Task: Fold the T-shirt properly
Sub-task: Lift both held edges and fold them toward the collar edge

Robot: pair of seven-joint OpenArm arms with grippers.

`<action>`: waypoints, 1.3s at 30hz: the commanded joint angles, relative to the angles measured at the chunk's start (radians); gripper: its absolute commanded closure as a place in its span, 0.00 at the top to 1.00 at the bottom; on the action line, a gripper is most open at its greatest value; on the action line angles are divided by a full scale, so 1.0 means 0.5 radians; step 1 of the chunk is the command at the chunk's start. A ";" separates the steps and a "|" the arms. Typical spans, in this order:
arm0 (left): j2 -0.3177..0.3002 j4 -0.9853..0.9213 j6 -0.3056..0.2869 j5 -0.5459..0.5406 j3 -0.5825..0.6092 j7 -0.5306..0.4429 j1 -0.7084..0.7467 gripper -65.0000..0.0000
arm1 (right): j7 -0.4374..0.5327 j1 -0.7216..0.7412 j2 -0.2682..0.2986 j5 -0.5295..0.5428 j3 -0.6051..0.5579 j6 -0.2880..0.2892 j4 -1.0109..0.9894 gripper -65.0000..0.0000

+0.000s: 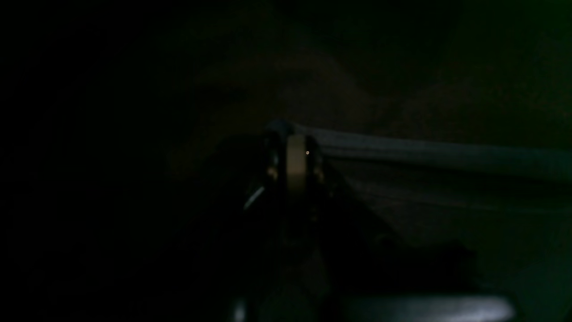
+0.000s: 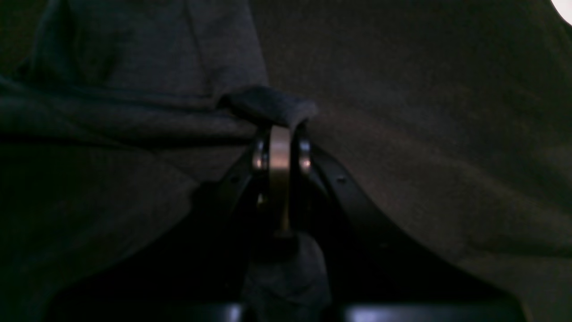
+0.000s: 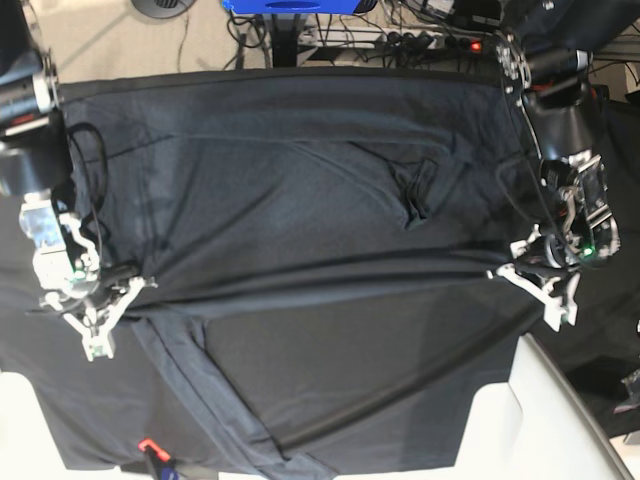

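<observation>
Dark-clothed table [image 3: 60, 420], plain unlabelled T-shirt [image 3: 300, 200] apparently stretched between both clamped end effectors, left [image 3: 548, 300], right [image 3: 97, 335].

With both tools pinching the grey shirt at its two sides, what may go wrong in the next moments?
1. The left tool and the right tool are both shut on the dark slate-grey knit T-shirt and pull it taut; one thin pinch could slip out.
2. The shirt lies on a similar black table covering cloth; a tool might pinch that too.
3. The wrinkle near the shirt's middle may get folded in.
</observation>
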 commanded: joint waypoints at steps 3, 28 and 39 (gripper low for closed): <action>-0.024 0.153 -0.003 -0.015 0.000 0.048 0.018 0.00 | -0.116 -0.035 0.074 0.002 0.026 -0.029 0.242 0.00; -0.088 0.917 -0.003 -0.558 -0.010 0.284 0.807 0.00 | -0.951 -0.682 0.070 0.005 0.382 -0.032 1.209 0.00; -0.192 0.926 -0.003 -0.564 0.000 0.284 0.874 0.00 | -1.046 -0.783 0.086 0.005 0.441 -0.029 1.246 0.00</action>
